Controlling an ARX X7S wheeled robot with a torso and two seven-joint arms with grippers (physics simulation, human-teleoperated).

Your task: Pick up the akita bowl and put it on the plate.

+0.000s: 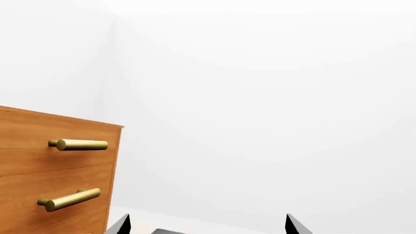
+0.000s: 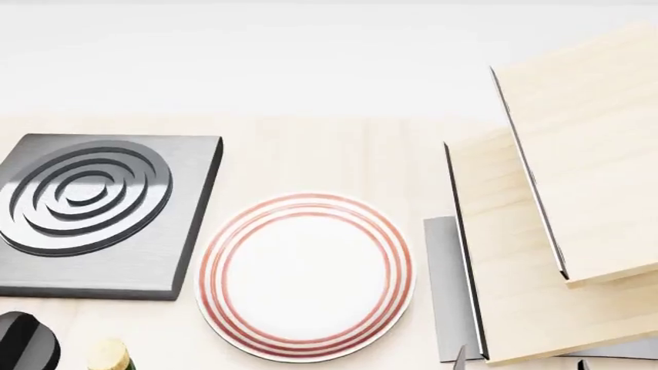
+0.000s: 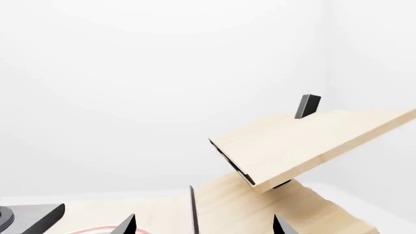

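Observation:
The plate (image 2: 305, 276), white with red rings round its rim, lies flat on the pale wood counter at the middle of the head view, with nothing on it. A sliver of its red rim (image 3: 97, 229) shows in the right wrist view. The akita bowl is out of view in all three frames. My left gripper (image 1: 208, 226) is open, only its two dark fingertips showing, with nothing between them. My right gripper (image 3: 204, 226) is open too and holds nothing. One of its fingertips (image 2: 460, 357) pokes in at the head view's lower edge, right of the plate.
A square grey stove burner (image 2: 98, 212) with rings sits left of the plate. A tilted light-wood shelf unit (image 2: 555, 208) fills the right side. A dark rounded object (image 2: 23, 343) sits at the lower left corner. The left wrist faces a wooden drawer cabinet (image 1: 39, 170) with brass handles.

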